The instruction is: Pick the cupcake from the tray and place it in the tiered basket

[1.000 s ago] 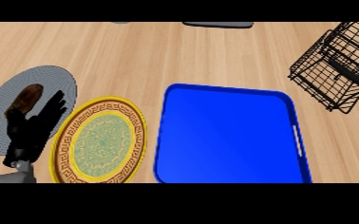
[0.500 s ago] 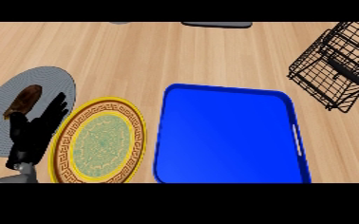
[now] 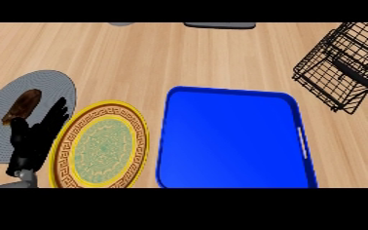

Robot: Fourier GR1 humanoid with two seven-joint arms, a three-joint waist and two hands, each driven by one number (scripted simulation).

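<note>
The blue tray [image 3: 233, 139] is seen lying bare on the wooden counter [image 3: 179, 53], and no cupcake can be found on it or anywhere else in the head view; where the cupcake is cannot be told. The black wire tiered basket [image 3: 338, 68] stands at the right edge, well apart from the tray's far right corner, and only part of it is shown. At the lower left, the left hand [image 3: 36, 136] is held open, fingers straight and spread, over the edge of a grey plate [image 3: 43, 80], just beside a yellow-rimmed patterned plate [image 3: 101, 148]; nothing is held in it. A brown object [image 3: 23, 106] rests on the grey plate next to the fingers; its nature cannot be made out. The right hand is not shown. The pick-up step is judged not to be begun, since no hand is near the tray. For the next move, the cupcake must first be located, and a hand brought over it with fingers open before any grasp is closed.
</note>
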